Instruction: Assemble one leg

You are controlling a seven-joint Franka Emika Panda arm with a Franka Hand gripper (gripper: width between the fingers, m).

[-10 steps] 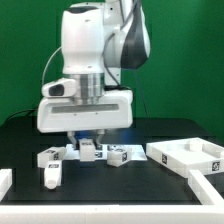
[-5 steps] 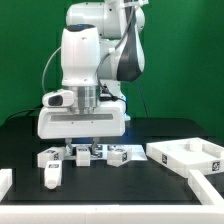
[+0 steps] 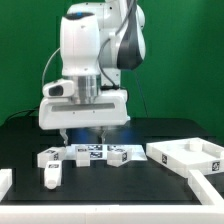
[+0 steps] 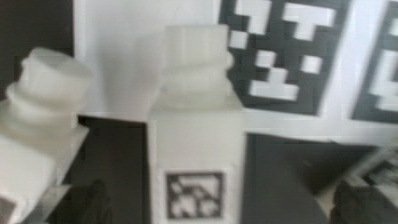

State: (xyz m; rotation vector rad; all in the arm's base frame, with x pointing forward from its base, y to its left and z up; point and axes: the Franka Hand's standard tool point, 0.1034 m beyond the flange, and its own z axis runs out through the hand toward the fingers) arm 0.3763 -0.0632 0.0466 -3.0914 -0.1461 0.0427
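Note:
Several small white legs with marker tags lie in a row on the black table in the exterior view: one (image 3: 90, 153) right under my gripper (image 3: 84, 138), one (image 3: 118, 155) to its right, one (image 3: 47, 158) to its left and one (image 3: 52, 176) nearer the front. My gripper hangs just above the middle leg, open and empty. In the wrist view that leg (image 4: 196, 130) lies between the two dark fingers (image 4: 80, 205), which stand well clear of its sides. My gripper (image 4: 214, 208) is centred over it. Another leg (image 4: 45, 100) lies beside it.
The large white tray-shaped panel (image 3: 190, 155) with a raised rim lies at the exterior view's right. A white part (image 3: 4, 181) shows at the left edge. The marker board (image 4: 294, 50) lies just beyond the legs in the wrist view.
My gripper dipped down onto the row of legs half a second ago and has now risen a little. The middle leg stays on the table under it.

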